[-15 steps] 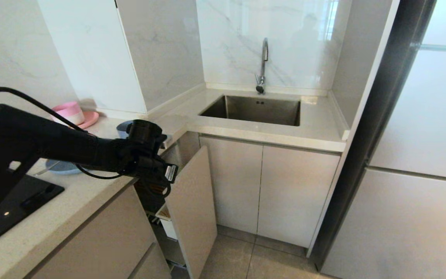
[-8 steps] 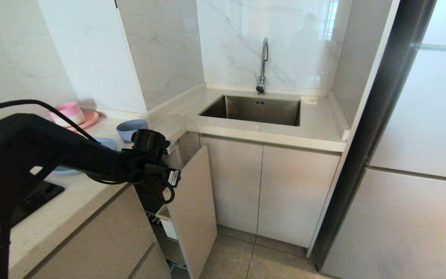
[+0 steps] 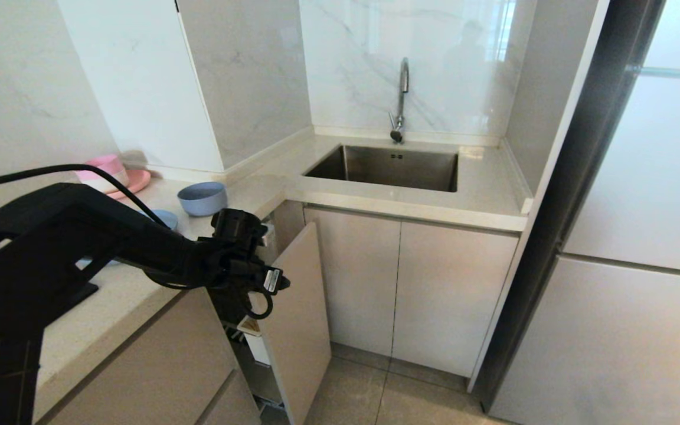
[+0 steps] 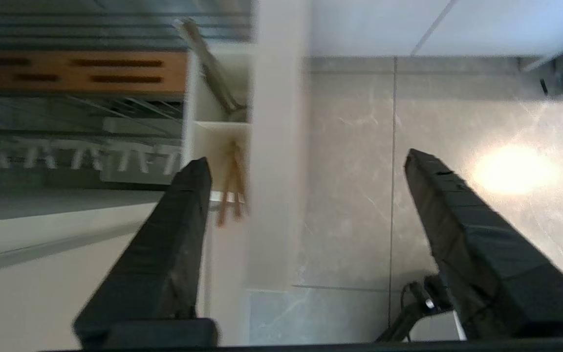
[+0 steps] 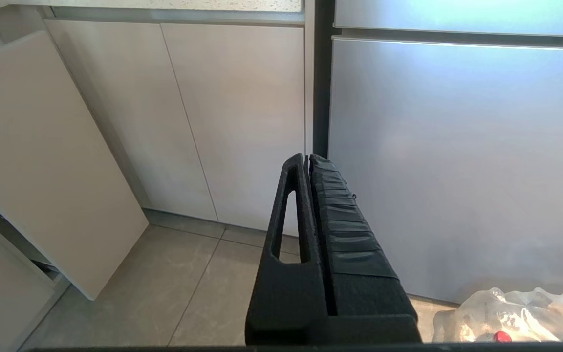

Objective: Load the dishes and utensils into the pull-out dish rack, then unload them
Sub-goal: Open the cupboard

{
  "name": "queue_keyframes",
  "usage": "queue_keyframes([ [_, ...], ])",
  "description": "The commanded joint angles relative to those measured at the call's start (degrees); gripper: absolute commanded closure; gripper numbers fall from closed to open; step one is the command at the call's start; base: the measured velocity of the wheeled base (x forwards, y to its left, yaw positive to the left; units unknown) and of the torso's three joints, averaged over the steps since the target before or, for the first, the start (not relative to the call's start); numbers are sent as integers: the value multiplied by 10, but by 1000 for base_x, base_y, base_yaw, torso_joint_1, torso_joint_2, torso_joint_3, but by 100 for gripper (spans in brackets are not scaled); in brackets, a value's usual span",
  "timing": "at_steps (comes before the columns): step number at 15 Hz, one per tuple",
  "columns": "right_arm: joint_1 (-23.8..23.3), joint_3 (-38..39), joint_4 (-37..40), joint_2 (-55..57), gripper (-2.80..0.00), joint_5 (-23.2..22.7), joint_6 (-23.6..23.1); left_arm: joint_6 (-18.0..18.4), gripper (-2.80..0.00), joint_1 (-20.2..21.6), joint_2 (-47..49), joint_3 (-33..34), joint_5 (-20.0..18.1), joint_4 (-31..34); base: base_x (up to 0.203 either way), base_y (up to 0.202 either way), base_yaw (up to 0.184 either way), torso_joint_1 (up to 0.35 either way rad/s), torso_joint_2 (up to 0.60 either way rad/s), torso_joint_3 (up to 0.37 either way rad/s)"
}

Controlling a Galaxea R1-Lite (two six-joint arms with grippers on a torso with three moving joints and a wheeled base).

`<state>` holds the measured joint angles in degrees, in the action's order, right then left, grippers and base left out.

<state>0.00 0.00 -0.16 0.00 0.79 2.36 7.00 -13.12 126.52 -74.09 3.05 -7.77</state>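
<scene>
My left gripper (image 4: 306,164) hangs open and empty, pointing down over the front end of the pull-out dish rack (image 4: 276,146). The wooden chopsticks (image 4: 230,186) stand in the white caddy (image 4: 213,142), just beside one fingertip (image 4: 198,171) and apart from it. A slim silver utensil (image 4: 210,68) leans in the neighbouring compartment. The left wrist (image 3: 239,254) hovers above the rack's beige front panel (image 3: 293,319). On the counter sit the blue-grey bowl (image 3: 201,198) and the light-blue plate (image 3: 166,218), which the arm partly hides. My right gripper (image 5: 308,159) is parked low and shut.
The rack's brown slotted strip (image 4: 91,73) and white prongs (image 4: 86,159) lie behind the caddy. A pink bowl (image 3: 104,171) on a pink plate (image 3: 133,180) stands at the counter's back. The sink (image 3: 390,168) is to the right. A plastic bag (image 5: 516,318) lies on the floor.
The left arm has sunk and reached further over the rack toward its front panel. The blue-grey bowl, hidden behind the wrist before, now shows fully.
</scene>
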Motion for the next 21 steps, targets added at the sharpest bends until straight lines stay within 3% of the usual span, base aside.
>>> queue_keyframes([
  [1,0,0,0,1,0,0,0,0,-280,-4,10,1,0,-1,0,0,0,0,0,0],
  [11,0,0,0,0,0,0,0,-25,-280,-42,14,16,-27,6,0,0,0,0,0,0],
  [21,0,0,0,1,0,0,0,-103,-280,-118,-21,49,-54,4,0,0,0,0,0,0],
])
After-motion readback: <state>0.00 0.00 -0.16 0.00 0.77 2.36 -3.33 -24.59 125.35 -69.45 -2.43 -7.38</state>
